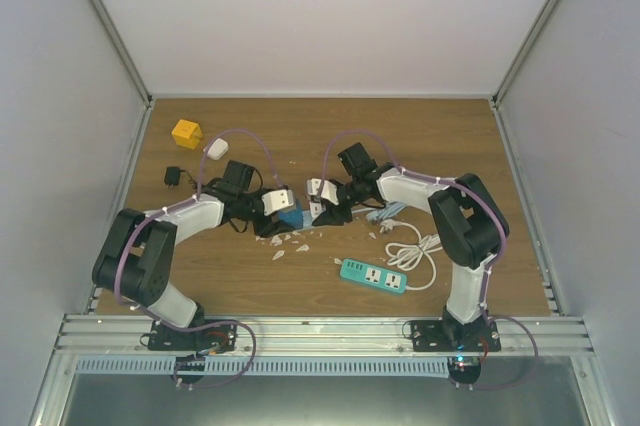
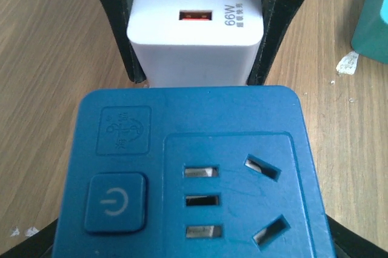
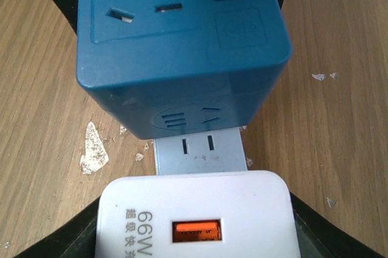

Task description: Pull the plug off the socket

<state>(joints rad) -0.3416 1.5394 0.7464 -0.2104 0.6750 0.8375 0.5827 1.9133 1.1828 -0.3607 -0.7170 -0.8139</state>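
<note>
Blue socket (image 2: 188, 173) clamped in left gripper (image 2: 191, 243), white plug (image 3: 194, 200) in right gripper (image 3: 199, 237); right-wrist view suggests gap.

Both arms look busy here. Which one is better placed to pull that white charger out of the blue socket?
Right. The right fingers grip the white charger, ready to draw it back; the left fingers hold the blue socket cube, better for steadying.
</note>
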